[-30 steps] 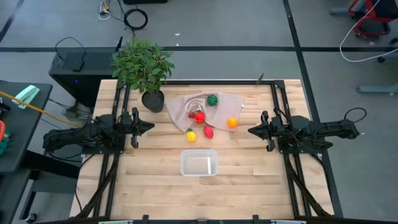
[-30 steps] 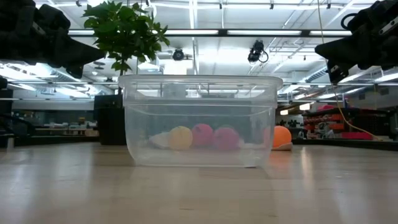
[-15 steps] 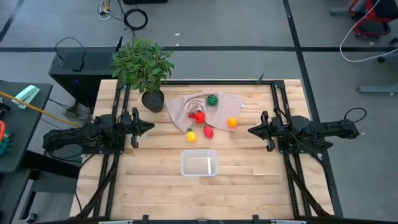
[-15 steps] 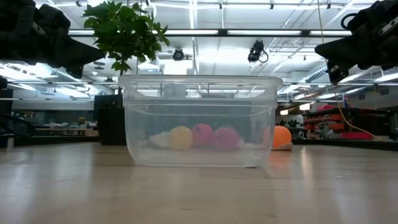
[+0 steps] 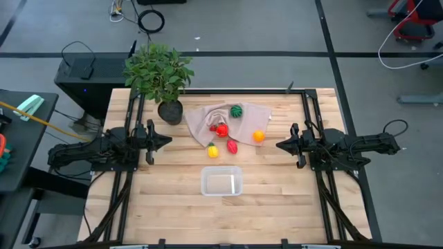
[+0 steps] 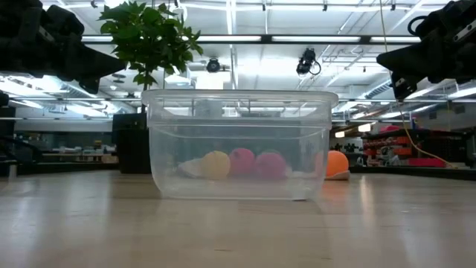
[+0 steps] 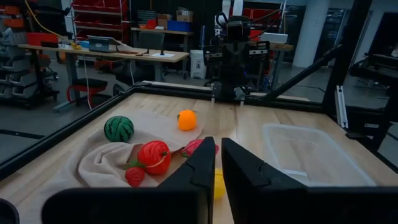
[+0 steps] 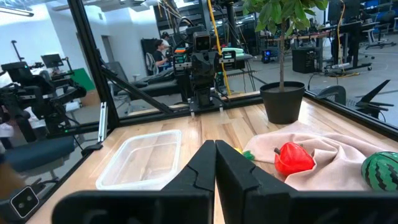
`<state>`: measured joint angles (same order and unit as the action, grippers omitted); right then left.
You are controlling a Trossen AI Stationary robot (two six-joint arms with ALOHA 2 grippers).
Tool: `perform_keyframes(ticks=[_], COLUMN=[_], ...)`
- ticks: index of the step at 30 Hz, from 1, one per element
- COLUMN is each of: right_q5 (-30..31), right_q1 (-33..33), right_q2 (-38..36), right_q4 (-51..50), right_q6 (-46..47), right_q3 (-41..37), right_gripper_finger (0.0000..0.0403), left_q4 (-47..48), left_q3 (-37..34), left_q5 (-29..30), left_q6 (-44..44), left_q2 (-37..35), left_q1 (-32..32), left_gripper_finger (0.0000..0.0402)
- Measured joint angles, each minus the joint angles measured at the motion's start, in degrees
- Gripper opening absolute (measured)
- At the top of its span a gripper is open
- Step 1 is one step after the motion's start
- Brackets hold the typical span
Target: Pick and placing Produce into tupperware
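Yellow produce (image 7: 217, 184) half hidden behind left gripper (image 7: 213, 163) fingers nearly closed, right gripper (image 8: 215, 163) closed.

The left gripper (image 7: 218, 163) shows its fingers nearly together. Beyond it a striped green melon (image 7: 118, 128) and red tomato (image 7: 153, 156) rest on beige cloth (image 7: 99, 163); an orange (image 7: 186, 119) sits on the cloth's edge and the clear tupperware (image 7: 305, 152) on wood.

The floor (image 5: 277, 28) is grey with dark lines on it. A black box (image 5: 83, 72) sits by the wooden table (image 5: 173, 207). Long lights (image 6: 245, 37) shine on the ceiling. Desks (image 7: 106, 50) and shelves (image 7: 96, 12) stand far back.
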<state>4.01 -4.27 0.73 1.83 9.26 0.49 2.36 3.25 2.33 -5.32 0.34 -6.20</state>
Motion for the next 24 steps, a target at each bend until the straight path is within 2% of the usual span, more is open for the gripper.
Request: perform_keyframes(ticks=[8,18,24], right_q5=[0.0,0.0,0.0], right_q1=[0.0,0.01,0.02], right_q2=[-0.02,-0.01,-0.01], right_q4=[-0.01,0.0,0.01], right_q6=[0.0,0.0,0.0], right_q3=[0.0,0.0,0.0], right_gripper_finger=[0.0016,0.0016,0.0016], left_q4=[-0.01,0.01,-0.01], left_q3=[0.0,0.0,0.0], left_q5=[0.0,0.0,0.0], left_q6=[-0.01,0.0,-0.01], left_q2=[0.02,0.01,0.01], left_q1=[-0.01,-0.01,-0.01], left_gripper_finger=[0.0024,0.0036,0.003])
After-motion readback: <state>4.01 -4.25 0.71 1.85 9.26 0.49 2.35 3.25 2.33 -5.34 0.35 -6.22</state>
